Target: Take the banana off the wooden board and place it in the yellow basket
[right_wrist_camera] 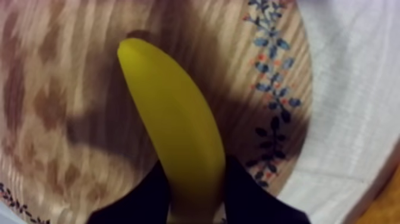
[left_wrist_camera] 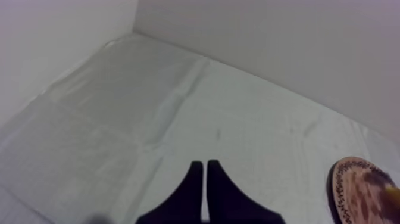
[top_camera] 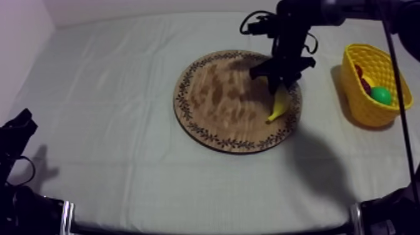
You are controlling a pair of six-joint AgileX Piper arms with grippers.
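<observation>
Grasping the yellow toy banana, the right gripper has its two black fingers clenched on the fruit's far end, one finger against each flank; the right wrist view shows the same hold on the banana by the gripper. The banana is at the right edge of the round wooden board with the patterned rim, with its free tip pointing to the near left, toward the board's near rim. Whether the tip touches the wood cannot be told.

The right arm enters over the table's far right corner. The yellow lattice basket stands near the table's right edge, apart from the board, with a strip of bare grey-white cloth between them. A round green toy fruit lies inside it.

The left gripper is closed on nothing, fingers pressed together, over bare cloth toward the table's near left corner. The board's rim lies well apart from it. Open cloth runs along the table's left and near edges.
</observation>
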